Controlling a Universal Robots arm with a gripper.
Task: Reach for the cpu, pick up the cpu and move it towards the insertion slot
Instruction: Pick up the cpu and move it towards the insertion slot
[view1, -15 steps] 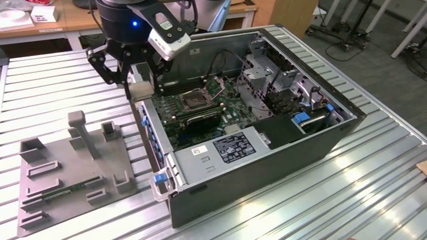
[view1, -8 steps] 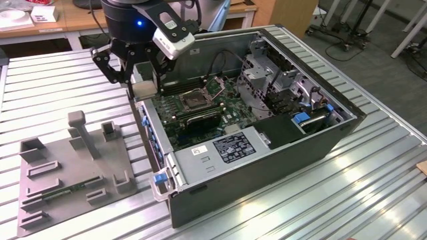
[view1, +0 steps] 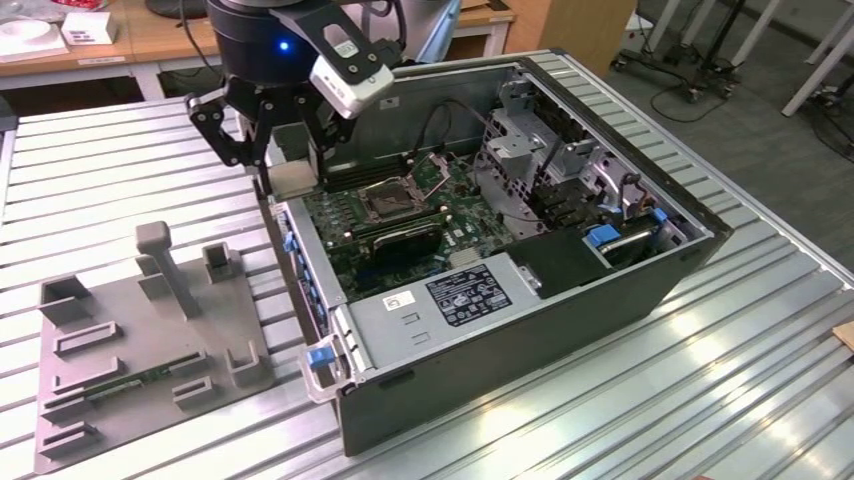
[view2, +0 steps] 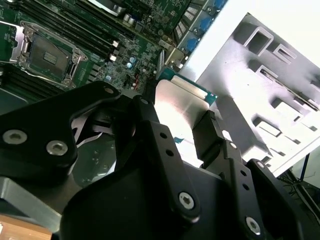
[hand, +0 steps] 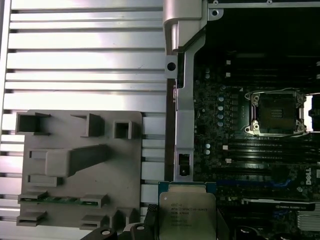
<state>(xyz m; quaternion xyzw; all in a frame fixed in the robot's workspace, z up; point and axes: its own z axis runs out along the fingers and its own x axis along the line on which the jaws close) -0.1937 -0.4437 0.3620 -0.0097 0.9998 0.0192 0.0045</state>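
In the exterior view, the cpu (view1: 295, 166) is being held clamped in the tool (view1: 287, 175), above the rim of the open computer case (view1: 534, 300), at the case's side nearest the grey holder tray (view1: 140, 350). The insertion slot (view1: 391, 198) is being shown inside the case, near the tool but apart from it. The case and tray are being carried by the ribbed metal surface (view1: 120, 170).

In the second wrist view, the cpu (view2: 181, 102) is being gripped between the black fingers (view2: 212, 131), with the insertion slot (view2: 47, 56) lying well beyond it on the green board.

In the first wrist view, the cpu (hand: 186, 212) is being seen over the case edge, with the insertion slot (hand: 277, 112) apart from it inside the case.
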